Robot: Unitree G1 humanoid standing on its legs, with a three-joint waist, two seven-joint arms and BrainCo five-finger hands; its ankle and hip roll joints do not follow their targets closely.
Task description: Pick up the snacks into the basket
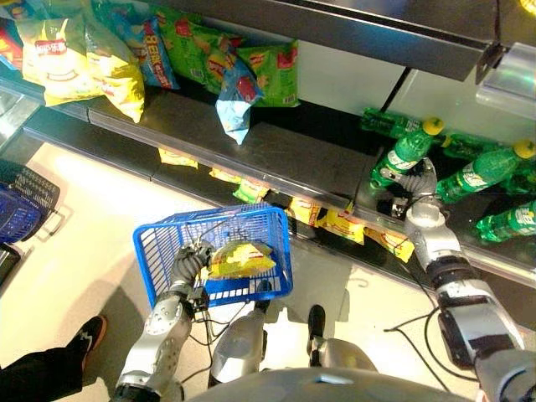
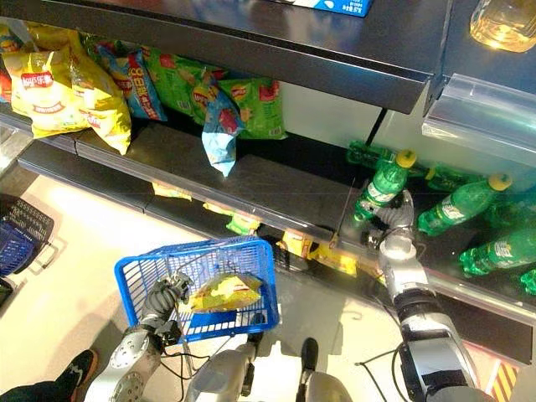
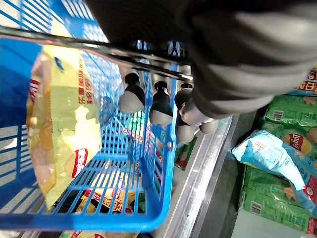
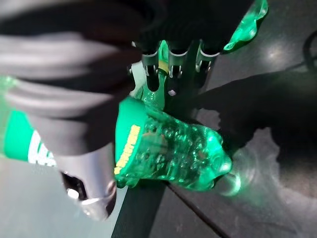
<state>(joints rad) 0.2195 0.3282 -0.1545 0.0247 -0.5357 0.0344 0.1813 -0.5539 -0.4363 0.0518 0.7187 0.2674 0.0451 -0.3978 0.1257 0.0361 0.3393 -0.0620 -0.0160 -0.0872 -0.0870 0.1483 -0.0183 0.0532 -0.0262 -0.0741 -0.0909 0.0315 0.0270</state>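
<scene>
Left eye view: the blue basket [image 1: 167,251] is held by its wire handle in the left hand [image 1: 191,261], with a yellow snack bag [image 1: 241,258] already lying inside.

Right eye view: the right hand [image 2: 394,219] is seen at a green bottle [image 2: 381,188] standing on the lower shelf [image 2: 276,188].

Left wrist view: fingers [image 3: 161,101] are curled round the handle.

Right wrist view: the bottle is between open fingers and thumb; it should be lifted clear of neighbouring bottles before being carried over the basket.

Green bottles [image 1: 469,172] crowding shelf [image 1: 318,159]; open room left of them
</scene>
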